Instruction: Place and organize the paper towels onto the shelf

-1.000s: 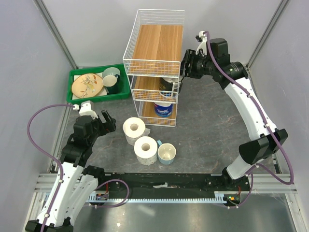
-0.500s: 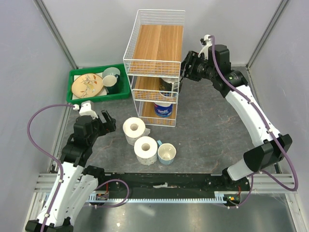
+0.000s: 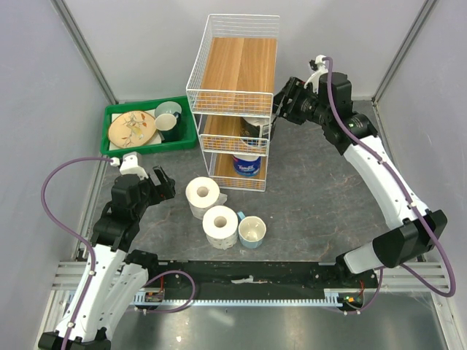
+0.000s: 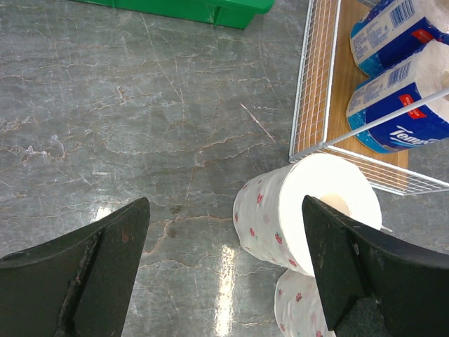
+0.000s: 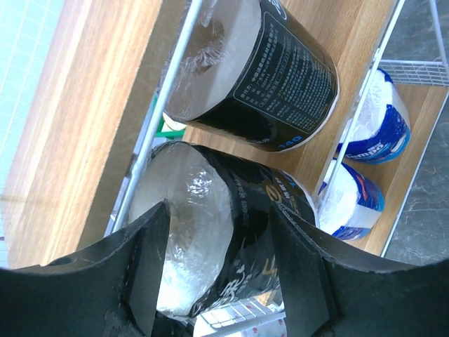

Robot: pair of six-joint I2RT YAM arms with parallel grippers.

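As dark-wrapped rolls [image 5: 256, 186] are grouped inside the shelf [image 3: 233, 62], one is flanked by the right end effector [image 5: 219, 214]. Clamping cannot be told.

Lower floral roll [image 4: 295, 317] cut off below, green tray [image 4: 189, 8] clipped above

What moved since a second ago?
The right arm's elbow swung outward to the right. The right gripper stayed at the white wire shelf's middle tier, fingers either side of a black-wrapped paper roll; whether it grips is unclear. The open left gripper and two loose white paper rolls stayed put.
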